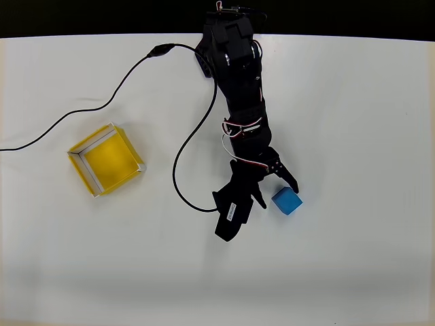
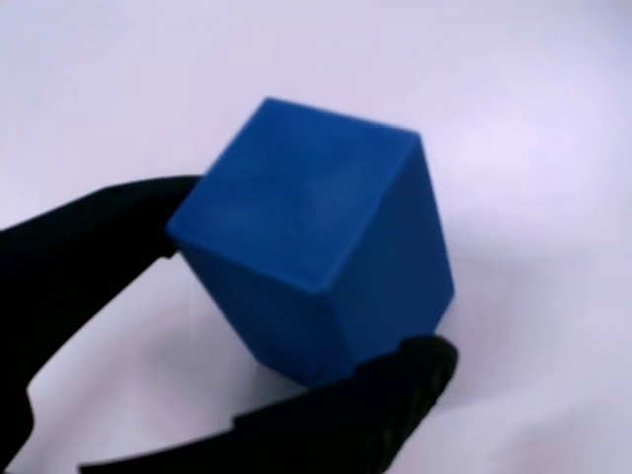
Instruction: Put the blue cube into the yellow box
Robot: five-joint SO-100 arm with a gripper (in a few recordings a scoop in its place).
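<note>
The blue cube [image 1: 287, 201] sits on the white table right of centre in the overhead view, far from the yellow box [image 1: 107, 159], which stands open-topped at the left with nothing in it. My black gripper [image 1: 279, 193] straddles the cube, one finger at its far edge and the other at its left side. In the wrist view the blue cube [image 2: 316, 247] sits between the gripper [image 2: 301, 296] fingers. The left finger [image 2: 89, 257] touches one corner and the lower finger [image 2: 395, 385] overlaps its bottom edge.
A black cable [image 1: 183, 146] runs from the arm's base, looping across the table between the box and the arm, with another length trailing to the left edge. The table's dark back edge lies behind the arm base [image 1: 228, 41].
</note>
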